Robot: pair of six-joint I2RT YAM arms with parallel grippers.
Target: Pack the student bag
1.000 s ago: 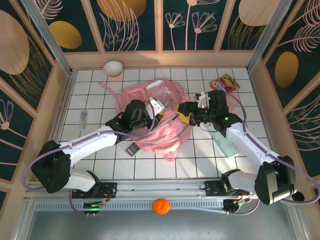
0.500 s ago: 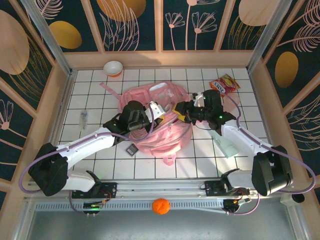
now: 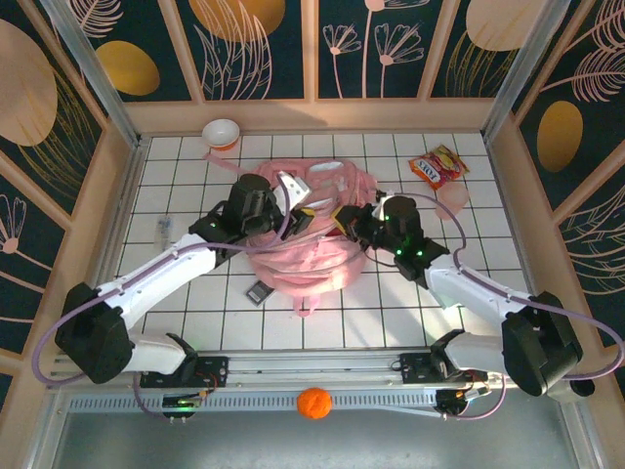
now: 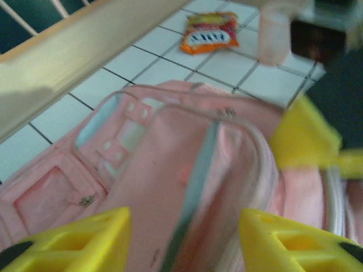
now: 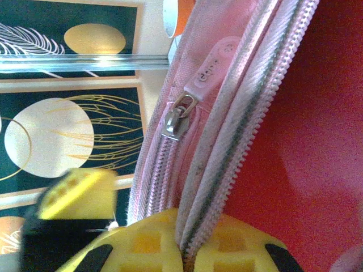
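The student bag (image 3: 303,256) is a soft pink backpack in the middle of the table, its top seam lifted. My right gripper (image 3: 346,221) is at the bag's right side. In the right wrist view that gripper (image 5: 184,249) is shut on the bag's unzipped zipper edge (image 5: 238,141), beside a silver zipper pull (image 5: 177,119) and red lining (image 5: 306,141). My left gripper (image 3: 296,199) hovers over the bag's upper part. In the left wrist view its yellow fingers (image 4: 74,243) stand wide apart, open, with the bag's (image 4: 187,170) front pockets below and nothing held.
A white bowl (image 3: 222,132) sits at the back left. A red and yellow snack packet (image 3: 437,164) (image 4: 210,34) lies at the back right. A small dark flat object (image 3: 257,291) lies left of the bag's lower edge, and a clear item (image 3: 164,231) near the left wall.
Both grippers have moved left and toward the back. The right one has closed on the bag's zipper edge, and the bag has bunched up.
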